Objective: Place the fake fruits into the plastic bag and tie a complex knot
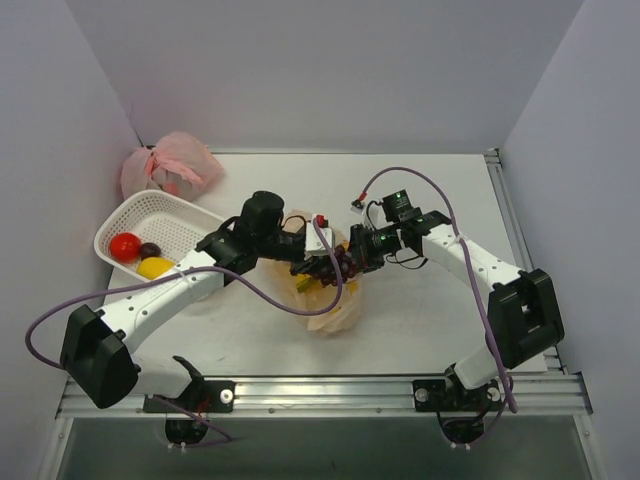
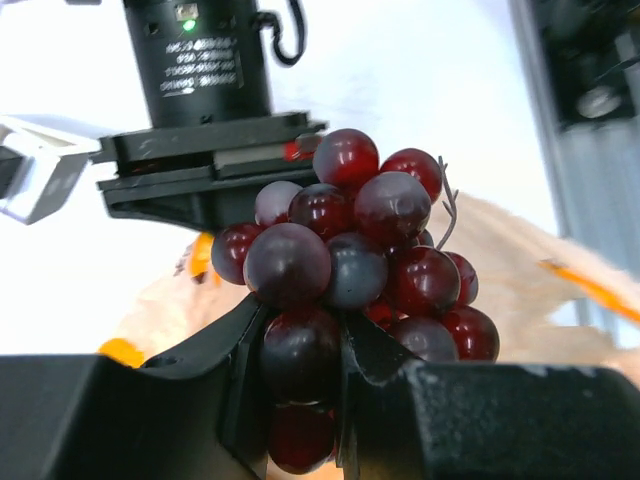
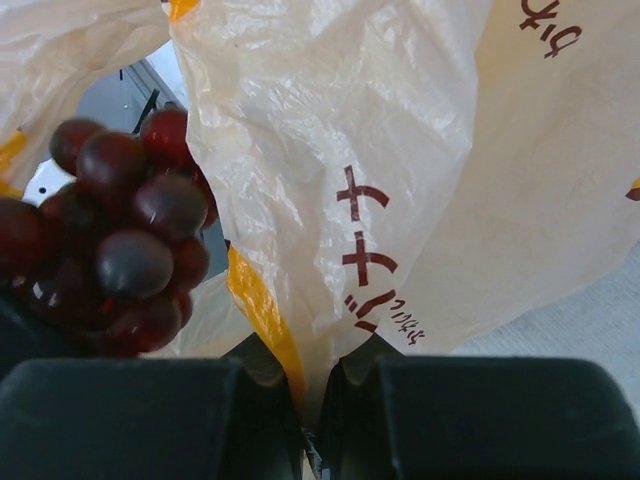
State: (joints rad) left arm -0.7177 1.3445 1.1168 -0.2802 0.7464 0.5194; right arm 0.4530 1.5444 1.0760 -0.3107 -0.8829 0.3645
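Observation:
My left gripper [image 1: 318, 262] is shut on a dark purple grape bunch [image 2: 350, 255] and holds it over the mouth of the pale-orange plastic bag [image 1: 335, 305] at mid-table. The bunch also shows in the right wrist view [image 3: 120, 235]. My right gripper [image 1: 358, 248] is shut on the bag's rim [image 3: 320, 200] and holds it up. A red round fruit [image 1: 125, 245], a dark fruit [image 1: 150, 250] and a yellow piece [image 1: 155, 267] lie in the white mesh basket [image 1: 160, 215] at the left. A yellow piece [image 1: 303, 284] shows inside the bag.
A plain pink tied bag [image 1: 170, 165] sits at the back left behind the basket. Walls close in the table at the back and both sides. A metal rail [image 1: 320, 390] runs along the near edge.

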